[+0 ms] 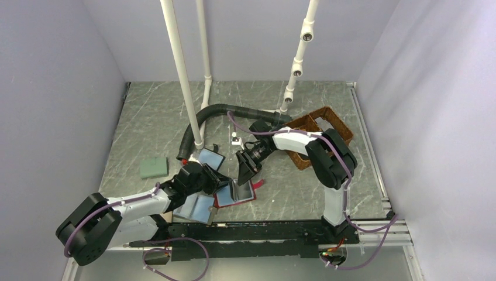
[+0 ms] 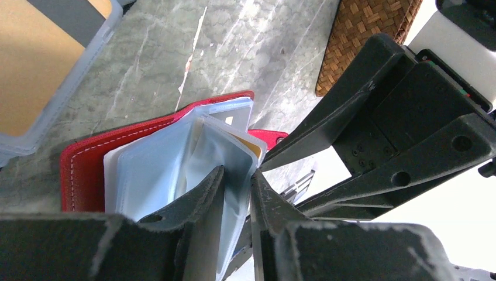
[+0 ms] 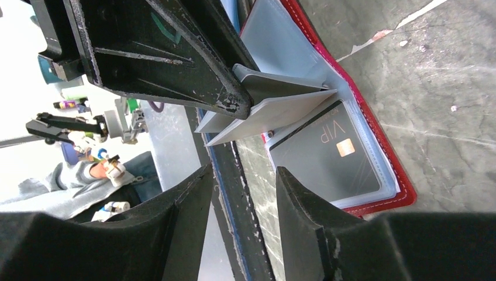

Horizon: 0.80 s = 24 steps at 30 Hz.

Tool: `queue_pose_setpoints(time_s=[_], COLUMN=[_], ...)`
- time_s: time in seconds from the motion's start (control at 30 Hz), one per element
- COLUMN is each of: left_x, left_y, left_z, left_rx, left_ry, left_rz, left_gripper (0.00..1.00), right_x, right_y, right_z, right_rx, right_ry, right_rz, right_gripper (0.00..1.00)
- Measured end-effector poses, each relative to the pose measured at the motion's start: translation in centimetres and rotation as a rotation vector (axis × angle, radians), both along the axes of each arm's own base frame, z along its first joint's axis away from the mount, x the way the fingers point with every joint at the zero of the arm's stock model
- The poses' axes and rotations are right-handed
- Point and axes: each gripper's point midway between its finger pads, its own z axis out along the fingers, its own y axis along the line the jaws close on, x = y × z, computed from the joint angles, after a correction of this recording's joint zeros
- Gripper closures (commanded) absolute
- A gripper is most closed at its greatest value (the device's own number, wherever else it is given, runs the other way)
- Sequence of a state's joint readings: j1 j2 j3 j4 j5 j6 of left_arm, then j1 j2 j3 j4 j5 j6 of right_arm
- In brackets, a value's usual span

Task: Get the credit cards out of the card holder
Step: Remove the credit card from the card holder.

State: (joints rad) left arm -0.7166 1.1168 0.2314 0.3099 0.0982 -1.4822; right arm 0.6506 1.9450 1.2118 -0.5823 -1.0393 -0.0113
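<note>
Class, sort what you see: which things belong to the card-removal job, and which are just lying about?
Job: red card holder, dark card in its sleeve.
Lying about: wicker basket, green block, far blue case, near blue case.

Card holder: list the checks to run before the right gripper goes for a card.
1. Card holder lying open on the table: ok.
2. Left gripper pinching the clear sleeves up: ok.
3. Dark VIP card exposed in its pocket: ok.
4. Right gripper open and empty: ok.
5. Right gripper lined up on that card: not ok, it sits beside the fingers.
6. Left grip firm enough to hold: cannot tell.
</note>
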Motion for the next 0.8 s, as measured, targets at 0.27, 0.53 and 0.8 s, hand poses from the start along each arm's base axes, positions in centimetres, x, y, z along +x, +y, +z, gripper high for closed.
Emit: queue_pose_setpoints(time_s=[0.27, 0.53, 0.8], left_x=[0.0, 0.1, 0.1], left_y=[-0.1, -0.6, -0.7], left_z=[0.1, 0.0, 0.0], left_rx=[0.028, 0.033, 0.032], left_ry=[0.008, 0.019, 0.017], left_rz=[-0.015, -0.039, -0.046], left_gripper=[0.74, 0.74, 0.74], right_x=[-0.2, -0.5, -0.5], right_y=[0.2, 2.1, 2.1], right_z=[-0.8, -0.5, -1.6], right_rx=[-0.055, -0.080, -0.148], right_ry=[-0.054, -0.143, -0.197], right_rz=[0.018, 0.061, 0.060], right_gripper=[0.44, 0.42, 0.43])
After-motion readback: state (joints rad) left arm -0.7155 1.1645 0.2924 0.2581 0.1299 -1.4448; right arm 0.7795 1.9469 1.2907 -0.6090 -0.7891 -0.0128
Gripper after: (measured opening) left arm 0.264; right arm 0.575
